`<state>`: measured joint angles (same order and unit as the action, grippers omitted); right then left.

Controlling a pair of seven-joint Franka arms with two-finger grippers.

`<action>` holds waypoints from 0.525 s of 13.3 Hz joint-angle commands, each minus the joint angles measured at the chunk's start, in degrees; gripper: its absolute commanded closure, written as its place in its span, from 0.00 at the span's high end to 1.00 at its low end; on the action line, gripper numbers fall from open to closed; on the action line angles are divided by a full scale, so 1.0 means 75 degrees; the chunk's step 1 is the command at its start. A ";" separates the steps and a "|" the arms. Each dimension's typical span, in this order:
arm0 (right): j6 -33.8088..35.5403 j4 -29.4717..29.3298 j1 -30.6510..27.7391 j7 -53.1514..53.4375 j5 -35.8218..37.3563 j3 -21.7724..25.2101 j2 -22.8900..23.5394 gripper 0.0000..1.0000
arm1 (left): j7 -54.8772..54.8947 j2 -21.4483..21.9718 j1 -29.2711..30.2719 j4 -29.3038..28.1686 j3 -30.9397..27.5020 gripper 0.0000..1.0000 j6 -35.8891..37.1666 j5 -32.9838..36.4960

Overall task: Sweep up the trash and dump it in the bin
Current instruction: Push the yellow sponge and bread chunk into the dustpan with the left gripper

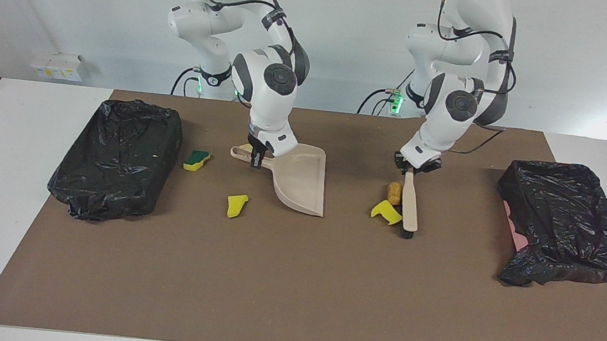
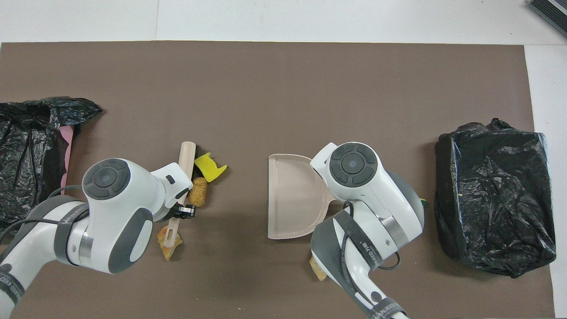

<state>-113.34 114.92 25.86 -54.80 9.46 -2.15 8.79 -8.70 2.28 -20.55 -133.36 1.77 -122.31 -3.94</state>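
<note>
The trash [image 1: 387, 210] looks light, soft; left pincer [image 1: 411, 168] clamps the brush [image 1: 410, 206], right pincer [image 1: 256, 159] the dustpan [image 1: 299, 184] handle.

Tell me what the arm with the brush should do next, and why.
Probably sweep on toward the dustpan: the left gripper has the brush against a yellow sponge piece and a tan chunk, with bare mat between them and the pan's open mouth.
</note>
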 commanded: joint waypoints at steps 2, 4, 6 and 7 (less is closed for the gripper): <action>-0.0556 0.0638 -0.0085 0.0216 0.0122 -0.0030 -0.0410 0.00 | 0.0034 0.0060 -0.0925 -0.0125 -0.0108 0.00 -0.0134 -0.0656; -0.0568 0.0650 -0.0074 0.0216 0.0122 -0.0030 -0.0410 0.00 | -0.0047 -0.0022 -0.1475 -0.0137 -0.0108 0.00 -0.0332 -0.1381; -0.0544 0.0650 -0.0085 0.0216 0.0122 -0.0030 -0.0410 0.00 | -0.0292 -0.0045 -0.1874 -0.0090 -0.0108 0.00 -0.0590 -0.2330; -0.0533 0.0650 -0.0085 0.0216 0.0122 -0.0030 -0.0410 0.00 | -0.0619 -0.0034 -0.2167 -0.0079 -0.0108 0.00 -0.0753 -0.2717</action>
<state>-116.26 117.84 25.83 -54.30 9.46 -2.06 7.44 -10.26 1.99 -33.11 -133.71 1.93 -125.28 -20.02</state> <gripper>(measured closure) 0.687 0.731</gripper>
